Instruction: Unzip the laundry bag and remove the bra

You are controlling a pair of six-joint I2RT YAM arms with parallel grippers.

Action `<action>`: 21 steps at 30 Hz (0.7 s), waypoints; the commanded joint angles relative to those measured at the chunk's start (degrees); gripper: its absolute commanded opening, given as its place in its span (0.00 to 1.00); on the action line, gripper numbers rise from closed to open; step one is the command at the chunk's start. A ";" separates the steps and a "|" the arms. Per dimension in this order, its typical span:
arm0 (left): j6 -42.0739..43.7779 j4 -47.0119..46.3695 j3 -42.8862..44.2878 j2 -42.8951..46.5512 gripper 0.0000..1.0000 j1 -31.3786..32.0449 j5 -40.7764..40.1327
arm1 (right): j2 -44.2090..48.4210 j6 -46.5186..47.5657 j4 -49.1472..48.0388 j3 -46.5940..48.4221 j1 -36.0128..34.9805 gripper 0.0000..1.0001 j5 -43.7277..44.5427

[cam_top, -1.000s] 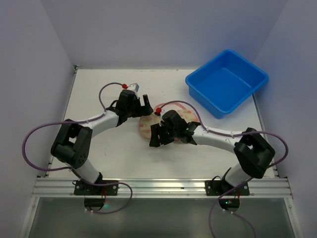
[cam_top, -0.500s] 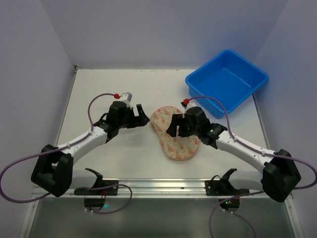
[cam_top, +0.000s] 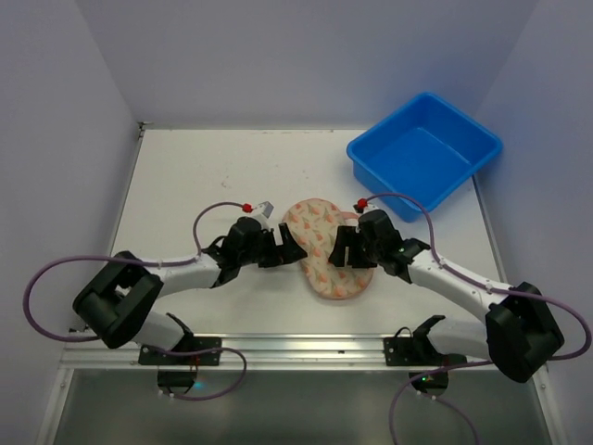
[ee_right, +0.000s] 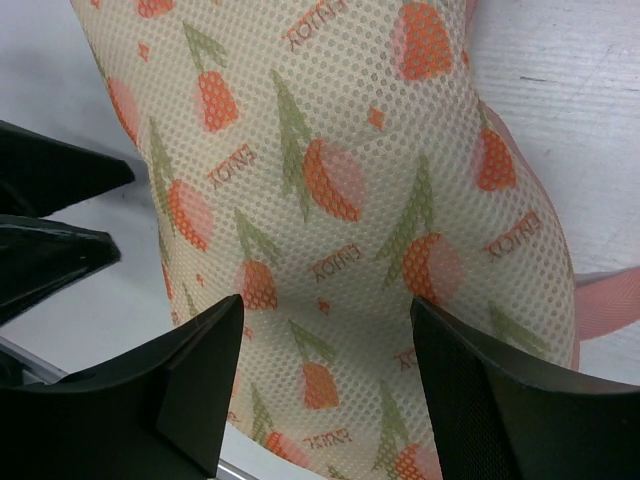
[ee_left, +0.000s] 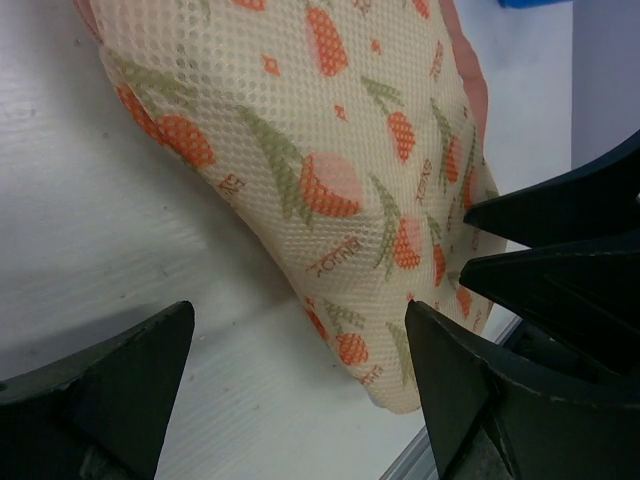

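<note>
Closed cream, orange-printed, peanut-shaped mesh laundry bag [cam_top: 315, 222] flat on the white table [cam_top: 185, 176], contents hidden.
Fingers spread wide: left gripper [cam_top: 289, 250] at its left edge, right gripper [cam_top: 345, 252] over its waist; blue plastic tub [cam_top: 382, 184] well apart.

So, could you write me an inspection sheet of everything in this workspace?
Surface: white table, faint marks.
Job's things: laundry bag lies flat mid-table and looks closed; no bra seen.
Clutter: blue plastic tub at the far right corner, nothing seen inside.
Grippers: left gripper open at the bag's left edge; right gripper open over its narrow waist; contact cannot be told.
Cables: purple cables loop from both arms.
Surroundings: plain pale walls; metal rail at the near edge.
</note>
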State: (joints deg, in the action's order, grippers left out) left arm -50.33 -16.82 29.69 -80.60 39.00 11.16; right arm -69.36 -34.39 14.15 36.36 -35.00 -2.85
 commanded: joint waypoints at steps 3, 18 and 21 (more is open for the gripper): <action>-3.73 -14.20 1.24 -9.65 0.86 0.90 4.65 | -0.68 1.96 -2.29 0.55 1.69 0.70 -1.98; -7.59 -25.90 -0.51 -14.43 0.00 1.87 8.81 | 2.91 3.81 -3.08 0.29 3.89 0.70 -4.09; -7.51 -15.29 2.11 -9.68 0.00 1.87 3.18 | 9.75 3.80 -1.94 -0.15 1.44 0.71 -1.30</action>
State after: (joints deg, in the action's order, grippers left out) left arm -57.69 -37.08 30.02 -95.59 40.60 19.03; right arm -65.82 -31.77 12.75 36.01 -31.68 -6.50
